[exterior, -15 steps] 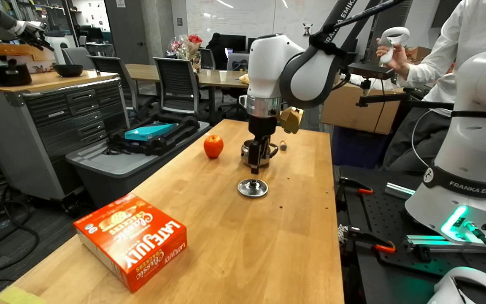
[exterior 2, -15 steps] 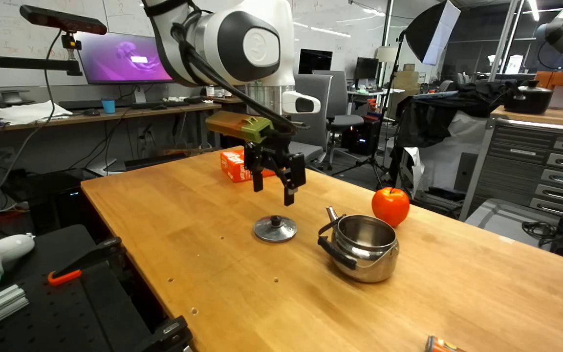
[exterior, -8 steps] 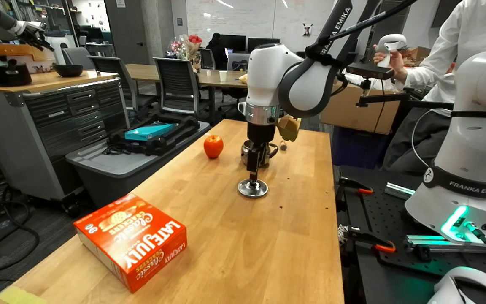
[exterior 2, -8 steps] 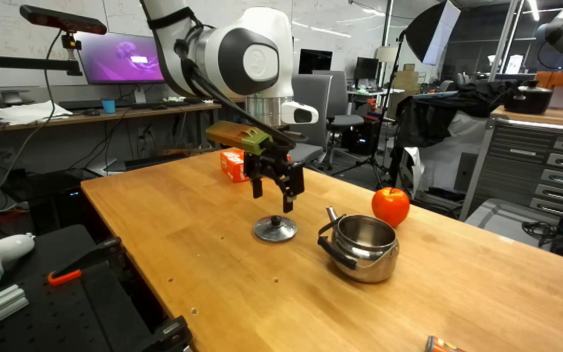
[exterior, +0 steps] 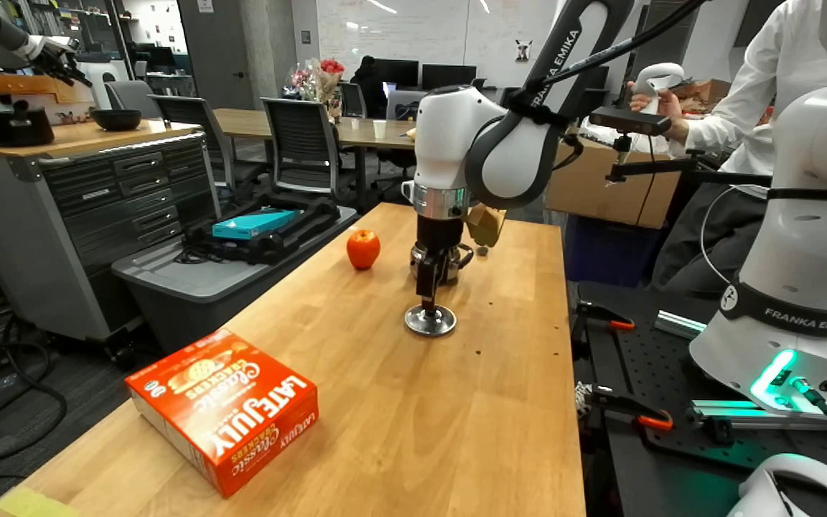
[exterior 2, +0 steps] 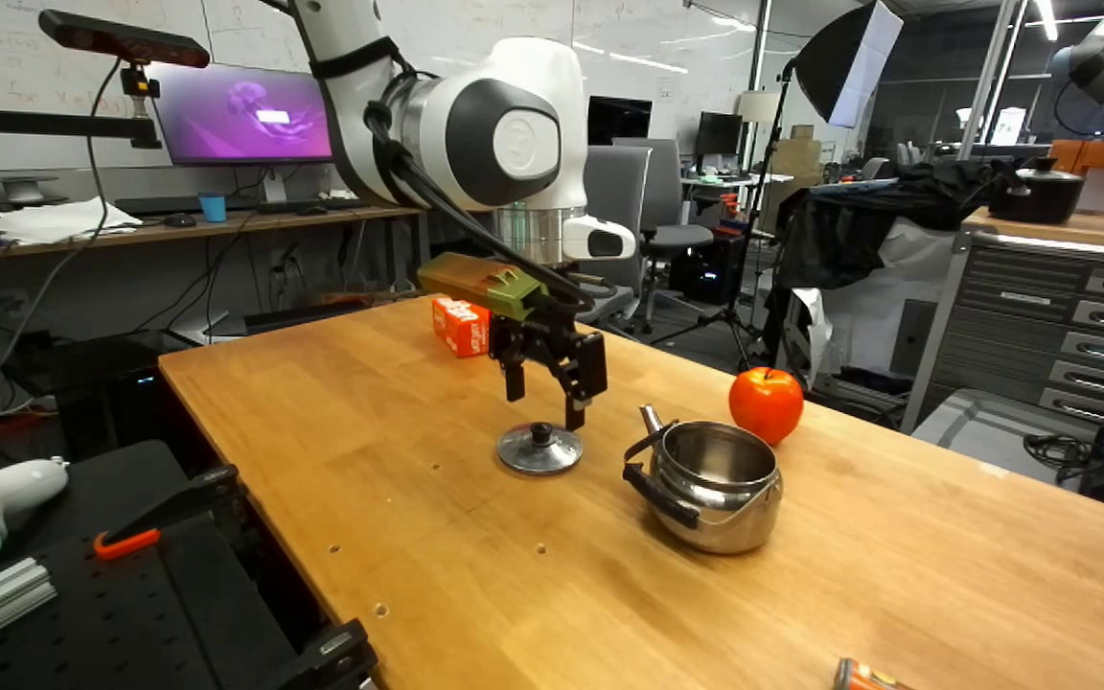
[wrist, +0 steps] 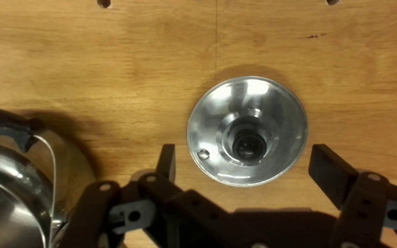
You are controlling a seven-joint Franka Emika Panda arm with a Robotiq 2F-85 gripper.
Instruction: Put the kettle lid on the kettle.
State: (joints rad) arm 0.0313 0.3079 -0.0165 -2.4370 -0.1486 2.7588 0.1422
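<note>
Spread and empty, the hand (exterior 2: 544, 410) is hovering over the lid (exterior 2: 539, 454), pickup seemingly needing lowering around its knob (wrist: 249, 146) (kettle (exterior 2: 720, 491) sitting toward three o'clock in an exterior view).

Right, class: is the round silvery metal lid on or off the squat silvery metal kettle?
Off: the lid lies flat on the pale wooden table, apart from the kettle, which stands upright and uncovered.
</note>
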